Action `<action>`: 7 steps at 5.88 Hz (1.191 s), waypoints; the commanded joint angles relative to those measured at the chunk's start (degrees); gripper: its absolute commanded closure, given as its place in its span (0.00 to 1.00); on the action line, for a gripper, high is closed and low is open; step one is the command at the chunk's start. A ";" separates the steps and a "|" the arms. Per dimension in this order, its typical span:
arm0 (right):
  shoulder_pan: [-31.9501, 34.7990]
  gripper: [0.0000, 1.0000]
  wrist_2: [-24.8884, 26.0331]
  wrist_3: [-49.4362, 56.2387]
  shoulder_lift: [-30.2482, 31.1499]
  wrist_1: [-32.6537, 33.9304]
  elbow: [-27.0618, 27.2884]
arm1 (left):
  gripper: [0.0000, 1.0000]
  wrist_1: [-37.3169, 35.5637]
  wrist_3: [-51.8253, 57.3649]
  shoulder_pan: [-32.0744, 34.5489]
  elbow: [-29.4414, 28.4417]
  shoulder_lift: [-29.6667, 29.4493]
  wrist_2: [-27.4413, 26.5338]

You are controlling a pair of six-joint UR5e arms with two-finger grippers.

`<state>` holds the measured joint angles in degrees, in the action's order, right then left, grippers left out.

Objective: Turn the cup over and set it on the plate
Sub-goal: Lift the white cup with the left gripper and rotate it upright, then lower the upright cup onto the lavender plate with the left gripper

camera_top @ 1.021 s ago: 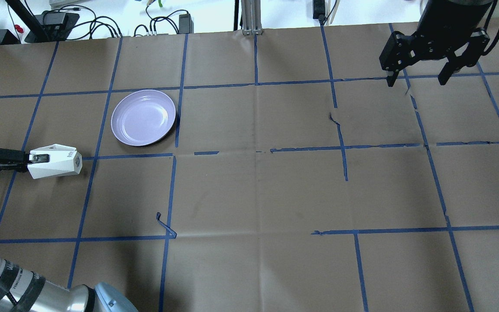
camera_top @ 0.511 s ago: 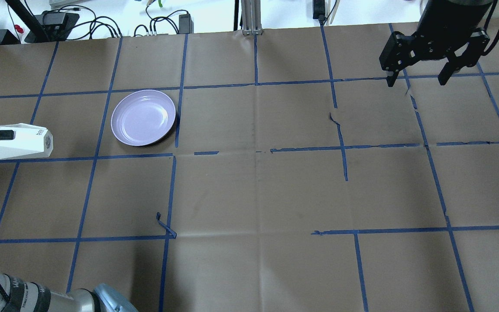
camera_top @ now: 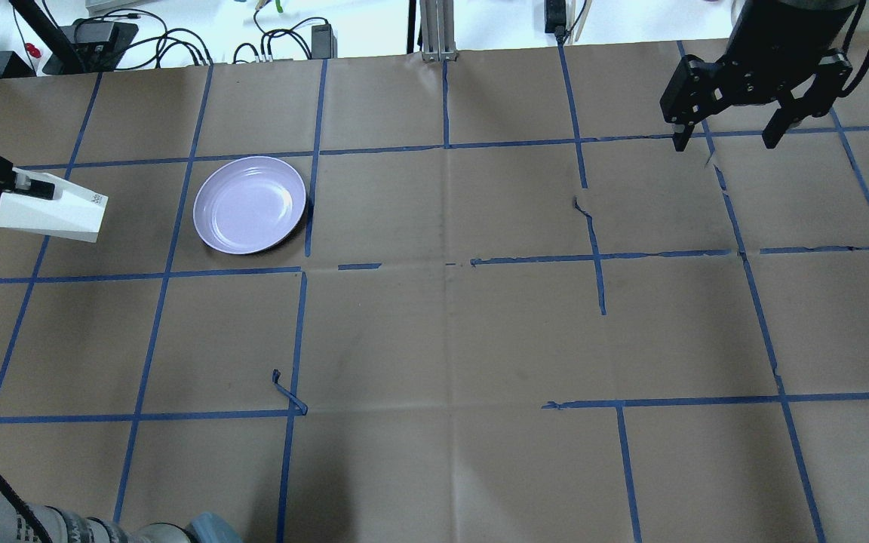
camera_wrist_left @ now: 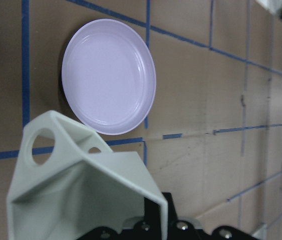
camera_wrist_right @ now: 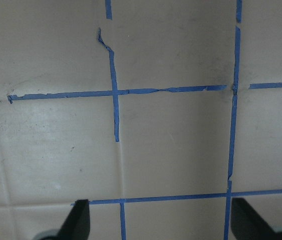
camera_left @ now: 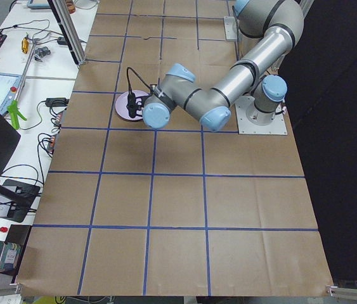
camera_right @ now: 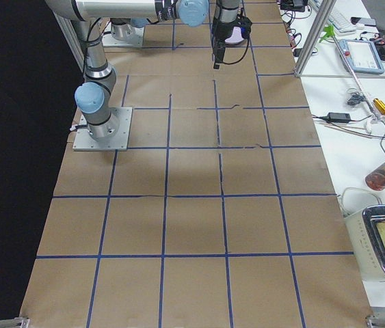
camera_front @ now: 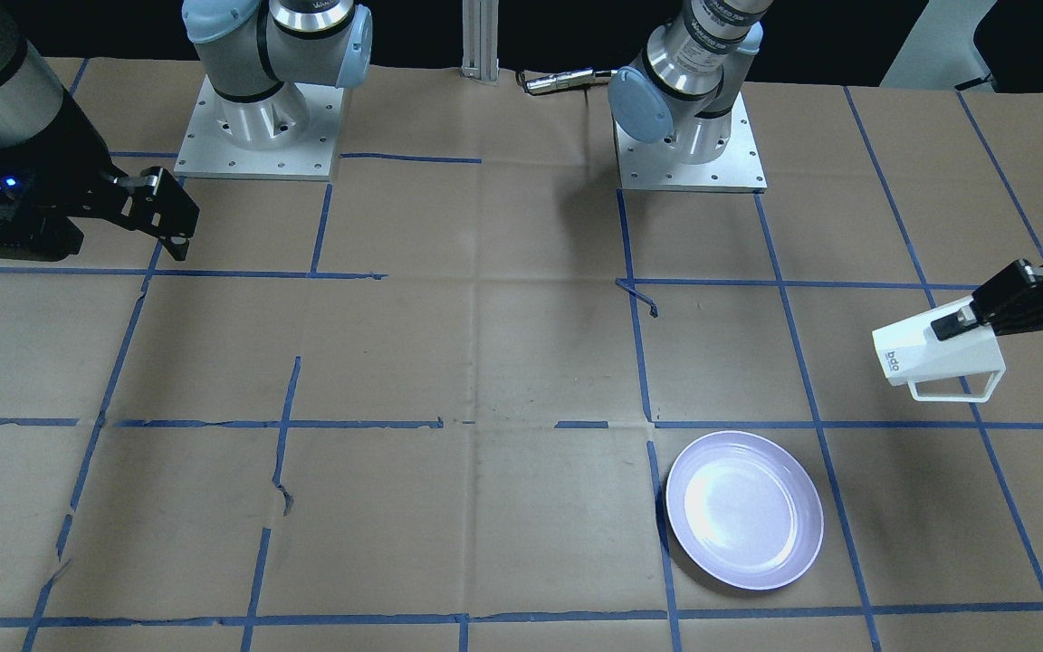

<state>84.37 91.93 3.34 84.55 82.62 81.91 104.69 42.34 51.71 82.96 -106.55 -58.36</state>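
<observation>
The white faceted cup (camera_top: 53, 213) is held on its side above the table, left of the lavender plate (camera_top: 250, 204). Its base with blue lettering points toward the plate. My left gripper (camera_top: 27, 185) is shut on the cup's rim end. In the front-facing view the cup (camera_front: 933, 355) hangs with its open-frame handle downward, gripped by the left gripper (camera_front: 961, 321), back right of the plate (camera_front: 744, 509). The left wrist view shows the cup (camera_wrist_left: 80, 190) close up with the plate (camera_wrist_left: 108, 75) beyond it. My right gripper (camera_top: 725, 142) is open and empty over the far right of the table.
Brown paper with a grid of blue tape (camera_top: 446, 264) covers the table. A loose curl of tape (camera_top: 287, 392) sticks up near the left centre. Cables and power bricks (camera_top: 178, 41) lie beyond the far edge. The arm bases (camera_front: 684, 136) stand at the robot's side.
My left gripper has carried the cup toward the far side of the table and turned it, so it now sits level with the plate. The right arm has not moved.
</observation>
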 commanded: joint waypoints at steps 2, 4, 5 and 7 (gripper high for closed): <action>0.01 0.00 0.00 0.00 0.00 0.00 0.00 | 1.00 -25.43 -25.48 24.23 0.53 2.13 -23.47; 0.01 0.00 0.00 0.00 0.00 0.00 0.00 | 1.00 -34.17 -30.29 34.74 2.55 0.83 -35.48; 0.01 0.00 0.00 0.00 0.00 0.00 0.00 | 1.00 -36.90 -30.29 35.03 5.69 0.12 -35.42; 0.01 0.00 0.00 0.00 0.00 0.00 0.00 | 1.00 -54.33 -29.33 34.95 14.30 -4.86 -35.59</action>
<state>84.38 91.93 3.34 84.55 82.62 81.91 58.19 12.58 86.63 93.61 -108.83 -93.80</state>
